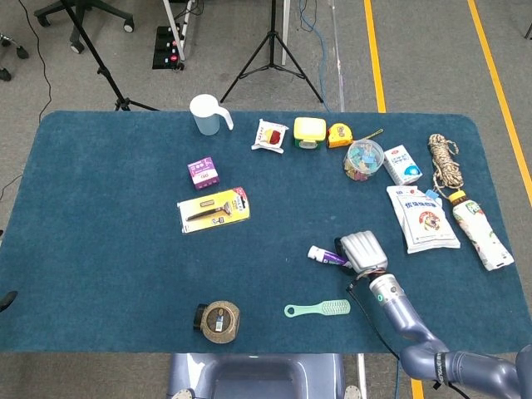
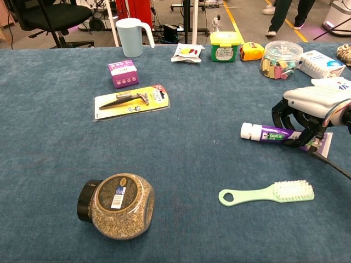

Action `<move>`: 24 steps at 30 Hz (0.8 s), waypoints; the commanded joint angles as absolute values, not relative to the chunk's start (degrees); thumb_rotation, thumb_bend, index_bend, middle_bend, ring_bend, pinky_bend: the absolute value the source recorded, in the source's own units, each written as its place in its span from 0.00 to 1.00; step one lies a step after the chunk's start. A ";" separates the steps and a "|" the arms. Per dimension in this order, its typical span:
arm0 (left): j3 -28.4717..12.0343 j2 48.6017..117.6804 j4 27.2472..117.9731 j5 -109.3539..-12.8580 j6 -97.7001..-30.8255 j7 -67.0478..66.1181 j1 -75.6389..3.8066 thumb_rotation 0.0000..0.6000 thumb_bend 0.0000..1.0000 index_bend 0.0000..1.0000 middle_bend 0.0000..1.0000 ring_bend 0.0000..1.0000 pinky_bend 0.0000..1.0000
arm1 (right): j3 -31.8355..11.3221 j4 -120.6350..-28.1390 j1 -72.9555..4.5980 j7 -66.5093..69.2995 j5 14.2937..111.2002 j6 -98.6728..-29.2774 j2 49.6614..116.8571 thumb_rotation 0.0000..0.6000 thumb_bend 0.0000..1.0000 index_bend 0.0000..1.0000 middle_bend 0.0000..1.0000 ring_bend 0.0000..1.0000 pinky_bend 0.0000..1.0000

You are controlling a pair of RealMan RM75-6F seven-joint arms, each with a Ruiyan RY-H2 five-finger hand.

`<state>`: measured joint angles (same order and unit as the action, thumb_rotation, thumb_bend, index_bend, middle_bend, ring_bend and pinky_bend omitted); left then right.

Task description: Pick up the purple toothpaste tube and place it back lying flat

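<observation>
The purple toothpaste tube [image 1: 326,255] [image 2: 269,132] lies flat on the blue tablecloth at the front right, with its white cap pointing left. My right hand [image 1: 363,251] [image 2: 310,112] arches over the tube's right end. Its fingers curl down on both sides of the tube and close around it, leaving that end in sight in the chest view. The head view shows a bit of my left hand at its left edge.
A mint green brush [image 1: 318,309] [image 2: 269,193] lies just in front of the tube. A round jar [image 2: 116,205] sits on its side at the front left. A razor pack [image 2: 131,101], purple box [image 2: 123,73], white pitcher [image 2: 129,36], snack bags [image 1: 421,217] and several small items fill the back.
</observation>
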<state>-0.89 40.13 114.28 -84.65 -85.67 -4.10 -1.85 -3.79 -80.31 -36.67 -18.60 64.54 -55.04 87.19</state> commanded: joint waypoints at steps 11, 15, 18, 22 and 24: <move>-0.76 39.94 114.31 -84.93 -86.37 -3.93 -1.44 1.00 0.18 0.09 0.00 0.00 0.00 | -3.88 -80.52 -36.70 -17.11 65.71 -52.58 86.15 1.00 0.98 0.65 0.60 0.63 0.75; -0.68 39.97 114.28 -84.87 -86.00 -3.74 -1.53 1.00 0.18 0.09 0.00 0.00 0.00 | -4.59 -81.20 -36.15 -14.65 67.17 -53.77 85.68 1.00 0.98 0.71 0.68 0.72 0.83; -0.64 40.17 114.47 -85.26 -85.11 -3.95 -2.08 1.00 0.18 0.09 0.00 0.00 0.00 | -4.74 -82.07 -35.75 -13.25 68.35 -54.39 84.79 1.00 0.99 0.72 0.71 0.74 0.85; -0.46 40.54 115.38 -86.83 -82.18 -5.19 -3.92 1.00 0.18 0.09 0.00 0.00 0.00 | -5.01 -84.57 -35.29 -12.84 69.58 -55.57 83.10 1.00 1.00 0.73 0.72 0.76 0.87; -0.47 40.63 116.36 -87.87 -80.05 -6.00 -5.37 1.00 0.18 0.09 0.00 0.00 0.00 | -5.31 -86.44 -35.11 -13.05 70.20 -56.44 82.05 1.00 1.00 0.73 0.73 0.77 0.88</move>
<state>-0.51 40.48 115.55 -86.98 -81.47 -5.25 -4.24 -5.06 -85.37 -35.34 -13.01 69.65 -55.77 82.84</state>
